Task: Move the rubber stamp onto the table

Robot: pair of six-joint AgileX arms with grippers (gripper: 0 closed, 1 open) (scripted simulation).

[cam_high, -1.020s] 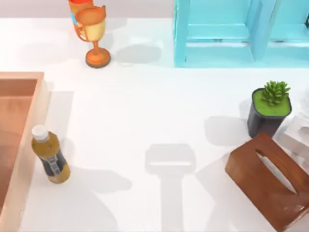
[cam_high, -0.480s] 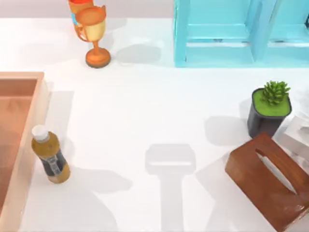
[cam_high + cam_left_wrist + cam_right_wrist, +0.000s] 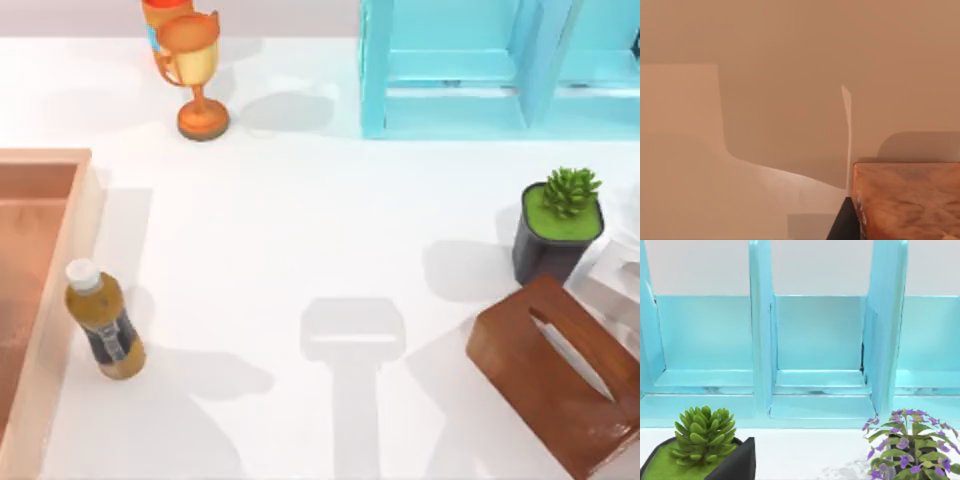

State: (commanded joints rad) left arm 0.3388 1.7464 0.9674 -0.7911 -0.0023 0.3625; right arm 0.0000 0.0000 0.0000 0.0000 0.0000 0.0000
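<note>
The rubber stamp is in the left wrist view. The white table (image 3: 300,220) spreads across the top view, with a grey arm-shaped shadow near its front middle. The left wrist view looks at a tan-lit surface with the stamp's orange-brown wooden corner (image 3: 907,200) close by. The right wrist view faces the light-blue shelf unit (image 3: 815,355) from low over the table.
An orange-brown wooden tray (image 3: 40,260) lies at the left edge, with an amber bottle (image 3: 103,320) beside it. A trophy (image 3: 195,75) stands at the back left and the shelf (image 3: 500,60) at the back right. A potted succulent (image 3: 558,225) and a wooden tissue box (image 3: 560,375) sit at the right.
</note>
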